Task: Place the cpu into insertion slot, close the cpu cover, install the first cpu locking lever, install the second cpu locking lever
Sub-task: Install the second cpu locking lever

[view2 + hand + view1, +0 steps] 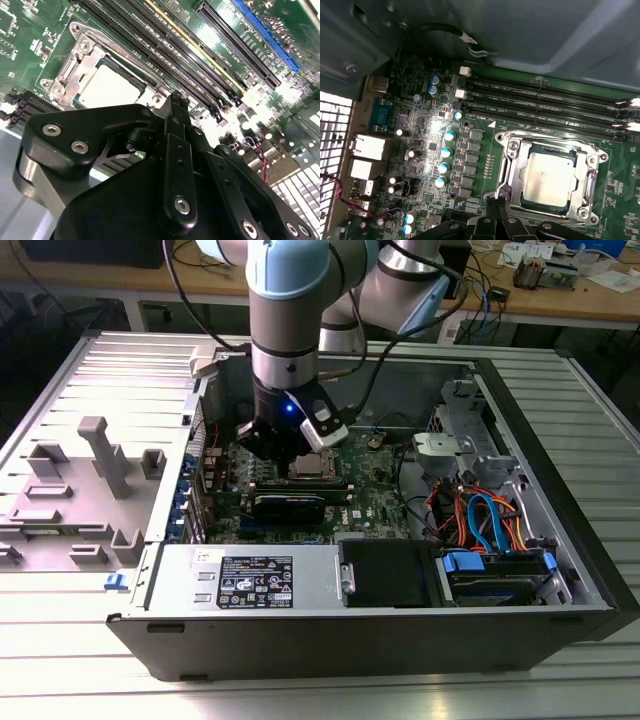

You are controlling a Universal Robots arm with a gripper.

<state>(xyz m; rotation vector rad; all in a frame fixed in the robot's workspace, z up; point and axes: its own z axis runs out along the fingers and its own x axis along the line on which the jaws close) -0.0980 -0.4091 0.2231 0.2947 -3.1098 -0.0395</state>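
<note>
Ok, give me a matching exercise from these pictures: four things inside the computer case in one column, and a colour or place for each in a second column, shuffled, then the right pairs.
Things:
1. cpu
2. cpu cover
3. hand
4. memory slots

Descriptions:
A. long black parallel strips beside the socket
B. silvery-tan square top, sitting in the socket
C. black fingers just at the edge of the socket
D. silvery metal frame lying around the chip

Pairs: 1-B, 2-D, 3-C, 4-A
</note>
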